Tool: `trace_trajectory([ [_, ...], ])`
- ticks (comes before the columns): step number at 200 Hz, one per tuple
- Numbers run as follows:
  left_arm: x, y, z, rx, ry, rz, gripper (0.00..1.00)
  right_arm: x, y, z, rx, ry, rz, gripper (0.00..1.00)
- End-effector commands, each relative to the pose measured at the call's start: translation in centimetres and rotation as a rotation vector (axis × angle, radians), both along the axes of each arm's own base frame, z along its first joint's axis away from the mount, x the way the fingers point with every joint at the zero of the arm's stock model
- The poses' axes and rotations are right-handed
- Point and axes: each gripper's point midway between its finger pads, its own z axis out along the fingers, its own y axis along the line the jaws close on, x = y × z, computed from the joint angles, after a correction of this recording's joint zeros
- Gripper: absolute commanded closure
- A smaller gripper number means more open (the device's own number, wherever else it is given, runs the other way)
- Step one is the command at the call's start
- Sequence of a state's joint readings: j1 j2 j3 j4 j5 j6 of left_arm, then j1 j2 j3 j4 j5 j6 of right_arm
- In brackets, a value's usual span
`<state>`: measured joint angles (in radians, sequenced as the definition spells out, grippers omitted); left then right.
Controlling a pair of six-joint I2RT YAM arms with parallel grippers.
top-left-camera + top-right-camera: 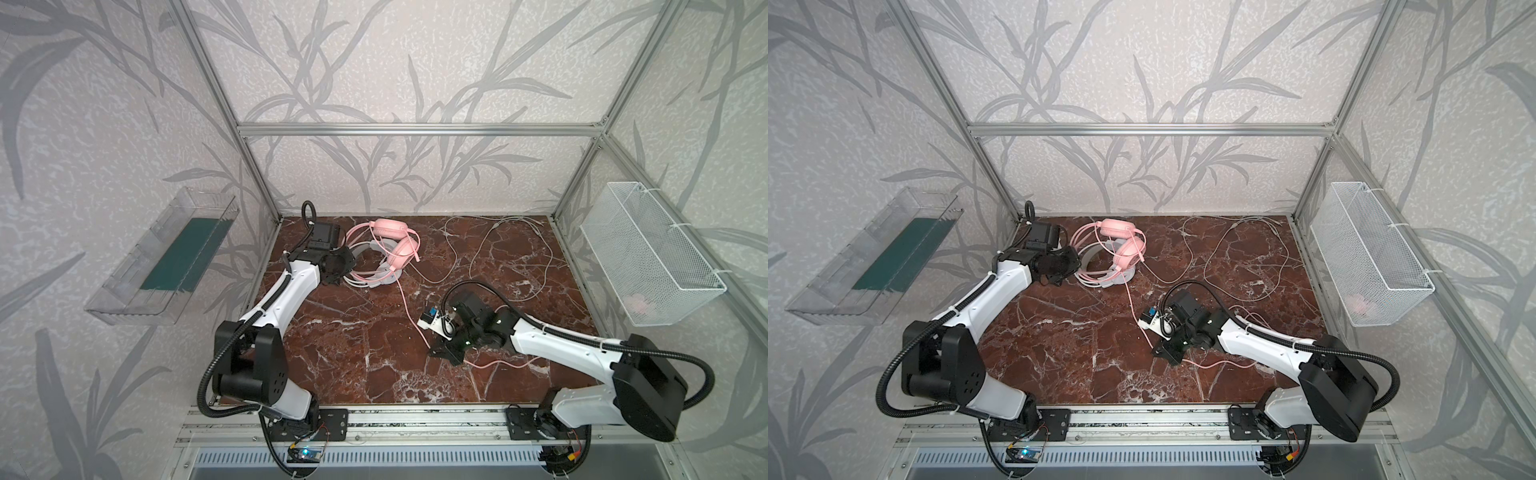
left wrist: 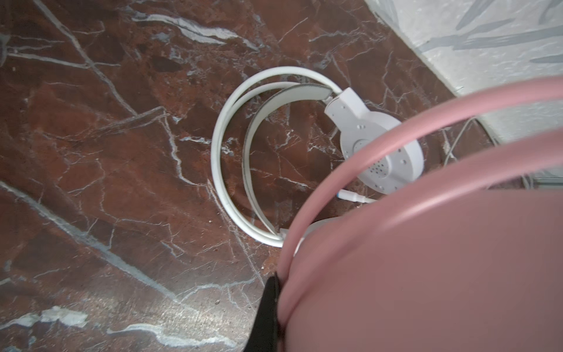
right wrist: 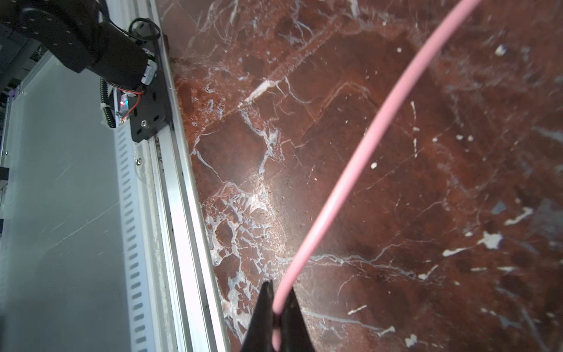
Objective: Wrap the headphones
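Wrap barely begun, by my reading. The pink over-ear headset with round padded cups point(image 1: 388, 227) is held up above the white over-ear headset of the same build point(image 1: 385, 279). The white one sits directly ahead of the left pincer point(image 1: 348, 262) on the red-brown marble-patterned desk point(image 1: 332, 357). Left pincer: clenched on the pink headset's double-wire headband. In the left wrist view one black finger point(image 2: 268, 307) presses against the pink wire, and the white headband point(image 2: 227, 158) lies flat on the desk beyond it. Right pincer point(image 3: 280, 292): clenched on the thin pink cable point(image 3: 365, 137), which enters between its two black jaws. Ahead of that pincer the cable runs in a fairly straight line to the pink headset. Behind it a slack tail trails along the desk under the right forearm. A pink strand crosses the pink cups, but I cannot tell whether it is a wound turn. The thin white cable point(image 1: 472, 266) sprawls in open loops well beyond the right pincer, toward the back wall, and nothing holds it. Left to do: wind nearly all the pink cable, then the whole white one. Pose: the left arm is stretched forward, wrist turned so its pincer points sideways at the headband, well above the desk. The right arm reaches in low toward the middle, wrist bent down, tips near the desk; I cannot tell whether they touch it.
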<state>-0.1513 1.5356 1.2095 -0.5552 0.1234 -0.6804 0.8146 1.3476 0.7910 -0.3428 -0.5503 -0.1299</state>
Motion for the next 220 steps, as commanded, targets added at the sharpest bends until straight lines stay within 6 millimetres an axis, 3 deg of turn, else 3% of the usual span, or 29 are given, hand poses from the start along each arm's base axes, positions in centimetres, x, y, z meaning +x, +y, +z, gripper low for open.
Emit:
trace_trajectory([
  [1,1.4,0.1,1.9,0.04,-0.065,0.014,1.0,-0.6,0.1,3.0,0.016,-0.08,0.131,1.0],
  [43,1.2,-1.1,1.1,0.13,-0.03,-0.075,1.0,0.0,0.7,6.2,-0.014,-0.145,0.252,1.0],
  [87,1.1,-2.9,0.8,0.222,0.006,-0.23,1.0,1.9,0.6,9.0,-0.094,-0.279,0.344,1.0],
  [174,-0.7,-6.2,-0.2,0.307,0.11,-0.578,1.0,8.9,-1.0,11.9,-0.235,-0.654,0.434,1.0],
  [220,-1.8,-7.5,-0.3,0.337,0.121,-0.697,1.0,12.5,-0.3,13.3,-0.235,-0.768,0.457,1.0],
])
